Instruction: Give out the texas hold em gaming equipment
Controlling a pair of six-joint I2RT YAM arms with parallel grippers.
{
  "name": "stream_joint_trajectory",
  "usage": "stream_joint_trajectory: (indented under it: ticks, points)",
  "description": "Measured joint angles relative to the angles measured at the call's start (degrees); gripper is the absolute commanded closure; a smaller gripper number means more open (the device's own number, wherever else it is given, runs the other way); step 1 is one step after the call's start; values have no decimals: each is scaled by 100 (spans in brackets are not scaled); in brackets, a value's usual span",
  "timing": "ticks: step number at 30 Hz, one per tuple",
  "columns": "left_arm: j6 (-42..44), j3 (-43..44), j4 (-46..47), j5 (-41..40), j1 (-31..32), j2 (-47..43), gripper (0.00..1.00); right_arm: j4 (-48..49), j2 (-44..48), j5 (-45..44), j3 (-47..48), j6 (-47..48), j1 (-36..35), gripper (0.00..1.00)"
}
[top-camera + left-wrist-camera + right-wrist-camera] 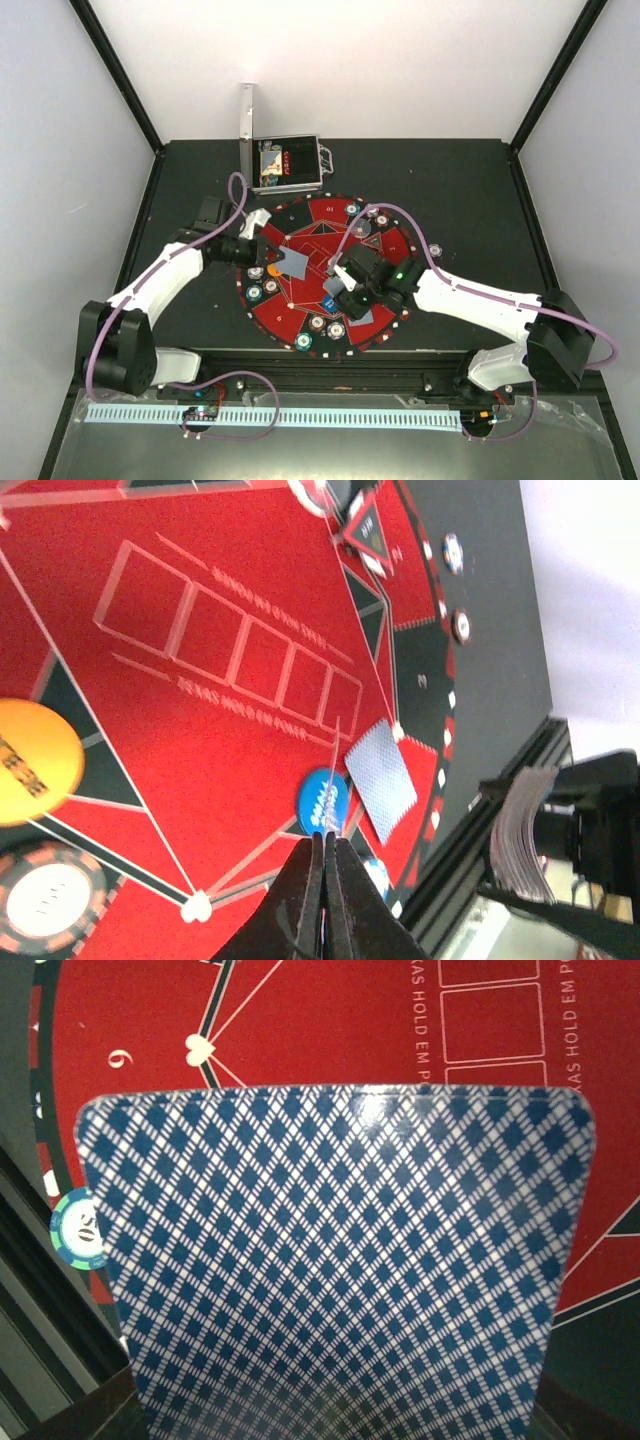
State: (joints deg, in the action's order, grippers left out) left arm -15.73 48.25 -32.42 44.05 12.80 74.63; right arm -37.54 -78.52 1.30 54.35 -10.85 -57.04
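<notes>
**Top view.** Mid-surface, the round mat (300, 305) carries poker chips (254, 293) along its rim. Over it, the left end effector (281, 261) is closed on one playing card (297, 264).

**Left wrist.** The card shows edge-on above a blue disc (322, 802).

**Right wrist.** The right end effector (344, 280) is clamped on the deck (340, 1260).

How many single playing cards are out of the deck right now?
2, besides the deck. One card is pinched in the left hand; the other card lies face down on the mat by the blue disc. More may be hidden.
</notes>
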Motion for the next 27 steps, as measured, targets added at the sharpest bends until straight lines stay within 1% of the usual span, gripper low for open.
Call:
stream_joint_trajectory:
  ticks: [2,4,10,13,17,27]
  points:
    - [-83,2,251,-2,-170,83,98,33,7,-13,-33,-4,42,41]
    - [-127,70,494,0,-328,372,98,42,7,-22,-57,-4,72,41]
    - [-90,841,868,-17,-509,2002,98,127,26,-39,-66,-2,118,41]
    - [-48,1104,1005,-37,-511,2498,98,170,94,-48,-85,-2,157,41]
    - [24,1279,1134,-101,-520,2896,98,225,177,-57,-155,-4,190,41]
    - [374,1547,1045,-378,-715,3423,99,249,177,-55,-216,0,212,41]
